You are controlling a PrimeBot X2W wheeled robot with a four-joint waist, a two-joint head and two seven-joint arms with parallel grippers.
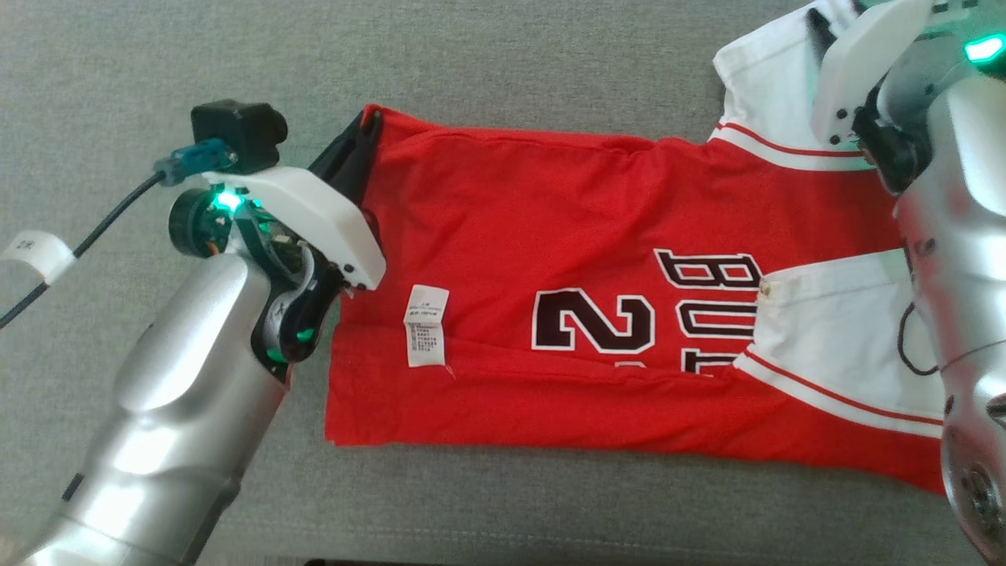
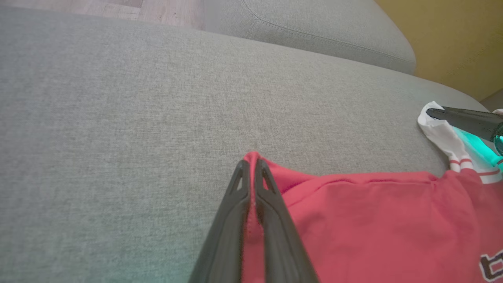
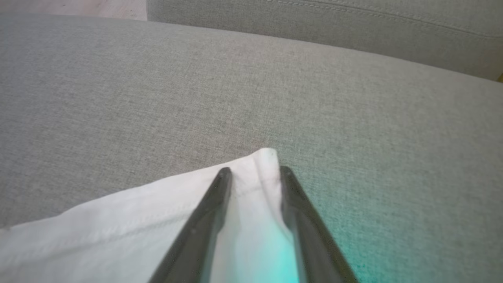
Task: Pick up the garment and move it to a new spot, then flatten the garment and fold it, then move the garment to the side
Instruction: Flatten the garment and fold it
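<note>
A red shirt [image 1: 550, 236] lies flat on a grey sofa [image 1: 157, 79]. It is spread sideways, with the bottom edge on the robot's left and the white sleeves on its right. The front faces up, I think (a big number [image 1: 593, 321] and some dark letters show on it). A small white tag [image 1: 425, 326] lies on the red cloth near the bottom edge.

The left pincer [image 2: 251, 163] is at the far corner of the bottom edge. Its two dark fingers are pressed together with red cloth between them, so it is clenched on the shirt. The corner pokes up a tiny bit past the tips.

The right pincer [image 3: 254, 169] is at the far sleeve [image 3: 118, 220]. Its fingers [image 3: 214, 204] stand apart, one on each side of the white corner. The cloth sits in the gap between them, and the fingers do not squeeze it, so this pincer is released.

The near sleeve [image 1: 833, 330] lies folded in over the red part and covers the ends of the letters. It has a thin red stripe along its edge.

The right arm [image 1: 959, 259] is big and silver and hides part of the shirt on that side. Green lights glow on both wrists.
</note>
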